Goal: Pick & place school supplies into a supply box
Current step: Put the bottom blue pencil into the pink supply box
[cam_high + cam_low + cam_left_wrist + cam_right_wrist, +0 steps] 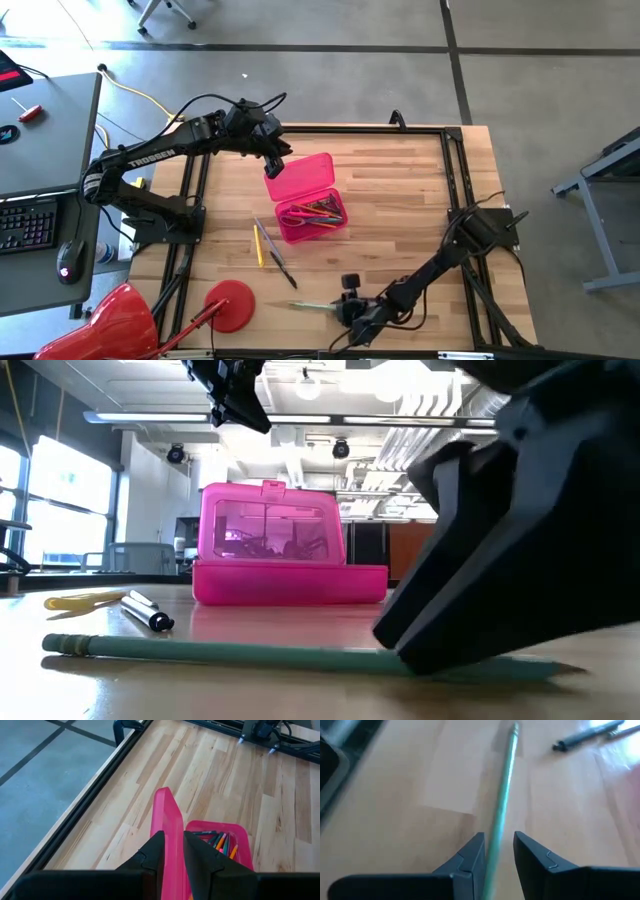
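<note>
The pink supply box [312, 215] sits on the table with its lid [300, 175] standing upright, and several pencils [312, 211] lie inside it. My left gripper [173, 836] hovers over the lid's top edge [167, 812], open by a narrow gap. In the low view the left gripper [250, 415] is clearly above the lid [270, 525]. My right gripper [498, 842] is low at the table's near edge, open. Its fingers stand on either side of a green pencil [505, 780] that lies flat. A yellow pencil [258, 243] and a dark pen [281, 268] lie to the box's near left. I see scissors in the box. My right gripper comes down at a slant onto the green pencil [230, 651] near one end, fingers along its length with the pencil [495, 837] in the gap between them. Whether a finger touches it I cannot tell. The pencil lies flat on the table.
A red round disc with a stick handle [228, 305] lies near the table's near left corner. A black frame rail [300, 128] runs round the table's edges. Bare wood [410, 190] stretches right of the box.
</note>
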Controlling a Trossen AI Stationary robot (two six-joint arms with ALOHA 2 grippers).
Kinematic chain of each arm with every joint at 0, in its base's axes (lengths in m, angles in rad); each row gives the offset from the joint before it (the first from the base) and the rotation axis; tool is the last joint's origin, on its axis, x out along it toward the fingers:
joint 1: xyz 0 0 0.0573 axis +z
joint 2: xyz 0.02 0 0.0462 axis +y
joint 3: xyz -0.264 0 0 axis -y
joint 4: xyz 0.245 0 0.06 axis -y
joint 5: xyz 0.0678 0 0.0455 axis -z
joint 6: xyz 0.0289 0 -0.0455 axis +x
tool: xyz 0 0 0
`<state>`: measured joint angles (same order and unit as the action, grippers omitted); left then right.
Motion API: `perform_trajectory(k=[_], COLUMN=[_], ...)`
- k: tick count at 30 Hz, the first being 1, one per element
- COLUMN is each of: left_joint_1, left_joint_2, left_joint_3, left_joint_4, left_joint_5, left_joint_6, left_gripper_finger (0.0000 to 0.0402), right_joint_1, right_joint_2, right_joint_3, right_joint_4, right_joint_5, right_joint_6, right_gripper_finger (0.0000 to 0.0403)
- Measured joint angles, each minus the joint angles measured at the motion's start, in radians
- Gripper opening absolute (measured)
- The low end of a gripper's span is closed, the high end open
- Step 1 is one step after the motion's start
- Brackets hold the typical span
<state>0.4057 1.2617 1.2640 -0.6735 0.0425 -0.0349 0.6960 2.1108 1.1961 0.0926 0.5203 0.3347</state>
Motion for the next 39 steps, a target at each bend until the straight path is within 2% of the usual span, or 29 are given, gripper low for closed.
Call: perform_trajectory(k=[8, 15, 23, 28, 31, 35, 39], left_joint_1=[0.000, 0.000, 0.000, 0.000, 0.000, 0.000, 0.000], left_joint_2=[0.000, 0.000, 0.000, 0.000, 0.000, 0.000, 0.000], left_joint_3=[0.000, 0.000, 0.000, 0.000, 0.000, 0.000, 0.000], left_joint_4=[0.000, 0.005, 0.029, 0.028, 0.029, 0.029, 0.029], left_joint_5=[0.000, 0.000, 0.000, -0.001, -0.005, -0.008, -0.008], left_joint_6=[-0.003, -0.002, 0.001, 0.001, 0.001, 0.004, 0.006], left_gripper_finger=[0.0101, 0.0101, 0.0101, 0.0101, 0.0101, 0.0101, 0.0101], right_joint_1=[-0.005, -0.003, -0.025, -0.012, -0.020, -0.041, -0.060], right_joint_2=[0.072, 0.121, 0.156, 0.167, 0.167, 0.166, 0.137], right_joint_3=[0.005, 0.005, 0.006, 0.005, 0.003, 0.003, -0.002], right_joint_4=[0.010, 0.010, 0.092, 0.115, 0.122, 0.142, 0.133], right_joint_5=[0.023, 0.128, 0.066, 0.117, 0.105, 0.062, 0.031], right_joint_6=[0.141, 0.082, 0.153, 0.157, 0.154, 0.104, -0.093], right_gripper_finger=[0.0082, 0.0082, 0.0082, 0.0082, 0.0065, 0.0013, 0.0015])
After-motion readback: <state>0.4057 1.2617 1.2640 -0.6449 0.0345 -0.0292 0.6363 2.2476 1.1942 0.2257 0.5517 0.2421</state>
